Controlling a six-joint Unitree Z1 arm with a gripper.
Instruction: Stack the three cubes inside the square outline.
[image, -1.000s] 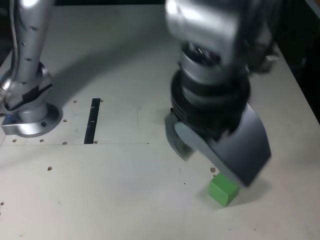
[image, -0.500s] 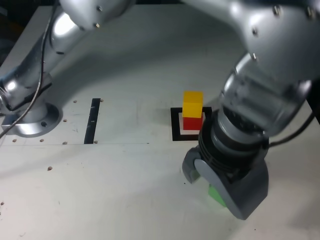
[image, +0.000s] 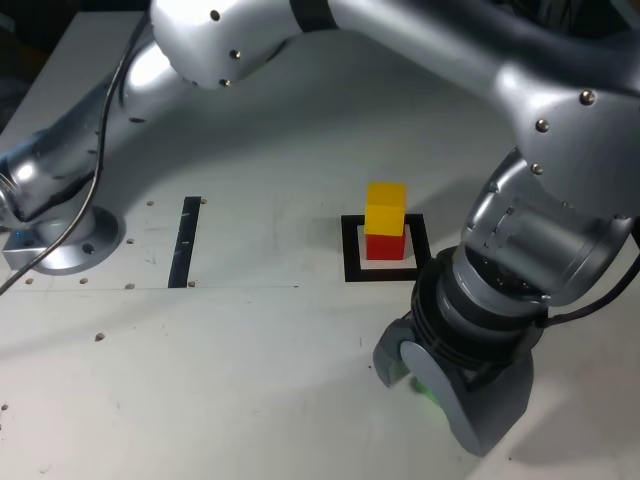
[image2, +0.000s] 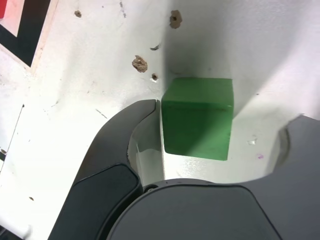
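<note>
The yellow cube (image: 386, 207) sits on top of the red cube (image: 385, 245), and both stand inside the black square outline (image: 351, 250). The green cube (image2: 197, 117) rests on the white table in front of that stack, near the exterior view's lower right. There only a sliver of the green cube (image: 420, 386) shows under the wrist. My gripper (image2: 222, 117) is down around it and open. One finger (image2: 145, 125) touches the cube's side, while the other finger (image2: 300, 150) stands apart from it. A corner of the square outline (image2: 25, 30) shows in the wrist view.
A narrow black strip (image: 185, 240) lies on the table at the exterior view's left, beside the arm's base (image: 60, 235). Small holes and chips (image2: 140, 63) dot the white surface near the green cube. The arm's links arch over the back of the table.
The wrist has come down over the green cube, uncovering the stack. The jaws have narrowed, and one finger now meets the cube.
</note>
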